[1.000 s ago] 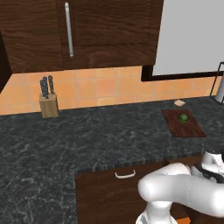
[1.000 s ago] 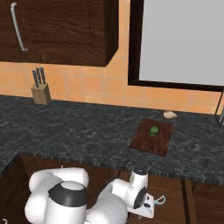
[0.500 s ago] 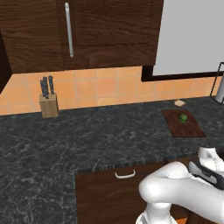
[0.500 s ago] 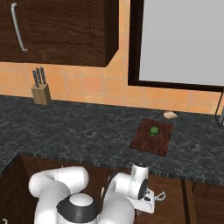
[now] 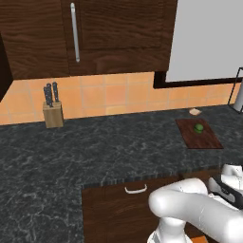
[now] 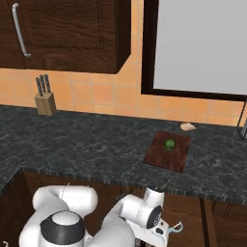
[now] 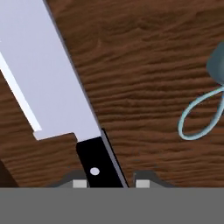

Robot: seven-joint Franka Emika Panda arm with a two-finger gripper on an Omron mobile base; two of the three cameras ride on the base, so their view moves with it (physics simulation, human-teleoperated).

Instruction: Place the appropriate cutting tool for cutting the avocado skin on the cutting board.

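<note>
Jaws drawn in on the black handle of a broad-bladed knife (image 7: 52,83), the two dark fingertips (image 7: 79,183) of the gripper (image 7: 107,183) sitting to either side of the handle at the bottom of the hand view; firm contact hard to confirm at this angle. Pale grey blade running up and to the left from the handle, lying flat on the brown wood floor of a drawer (image 7: 148,87). Off to the right on the same wood, a thin light-blue loop (image 7: 199,118) joined to a grey-blue rounded part at the edge, well apart from the knife. In the right base view, gripper (image 6: 161,230) down low in front of the cabinets, below the counter edge, with the same pale-blue loop just beside it. Farther out, on the dark speckled counter (image 5: 95,147), the cutting board (image 5: 198,133) lying flat toward the right, with the avocado (image 5: 199,127) resting on its far half. Just beyond the board's far corner, a small pale lump (image 5: 194,112) near the orange tiled wall. Far left along the wall, a tan knife block (image 5: 52,114) upright with dark handles sticking up.
</note>
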